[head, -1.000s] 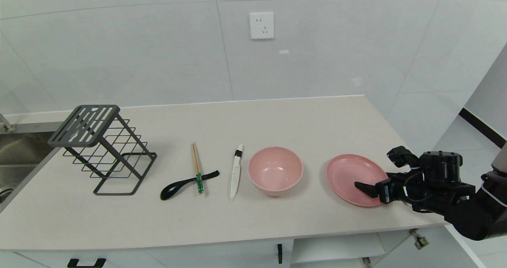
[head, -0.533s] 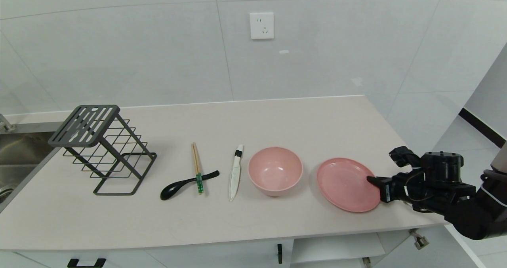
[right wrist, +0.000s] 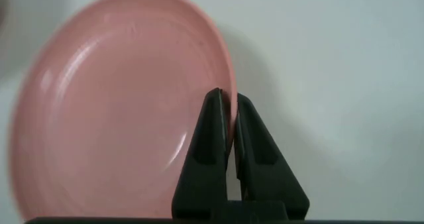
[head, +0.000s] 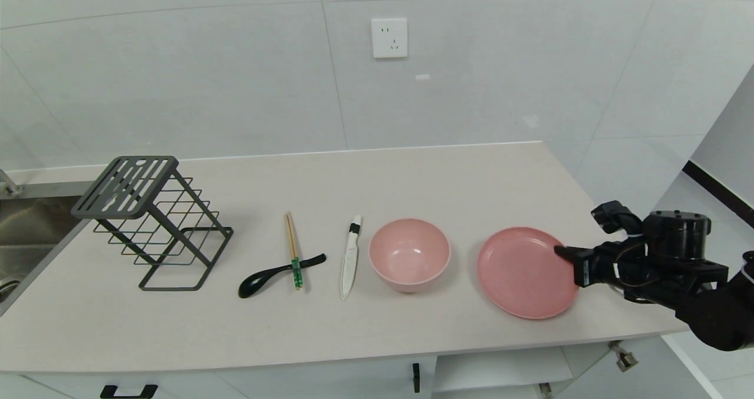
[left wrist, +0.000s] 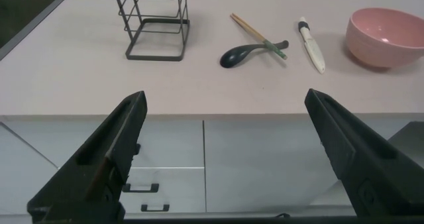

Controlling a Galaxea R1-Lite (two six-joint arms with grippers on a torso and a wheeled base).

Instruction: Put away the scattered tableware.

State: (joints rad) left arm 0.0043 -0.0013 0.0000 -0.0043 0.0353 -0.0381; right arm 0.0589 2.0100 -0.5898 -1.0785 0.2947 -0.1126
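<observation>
My right gripper [head: 566, 253] is shut on the right rim of the pink plate [head: 524, 270], which is tilted up on that side at the counter's right end. In the right wrist view the two fingers pinch the plate [right wrist: 119, 118] edge at the gripper [right wrist: 227, 105]. Left of the plate lie a pink bowl [head: 409, 254], a white knife [head: 350, 257], wooden chopsticks [head: 293, 247] and a black spoon [head: 277, 274]. My left gripper [left wrist: 226, 101] is open, held above counter height near the front edge, with nothing between its fingers.
A dark wire rack [head: 153, 222] stands on the counter's left part, beside a steel sink [head: 23, 234]. The counter's right edge is just beyond the plate. A wall socket [head: 389, 37] sits on the tiled wall behind.
My right gripper drew back from over the plate to its right rim and rose a little. The plate slid slightly and its right side has tipped up.
</observation>
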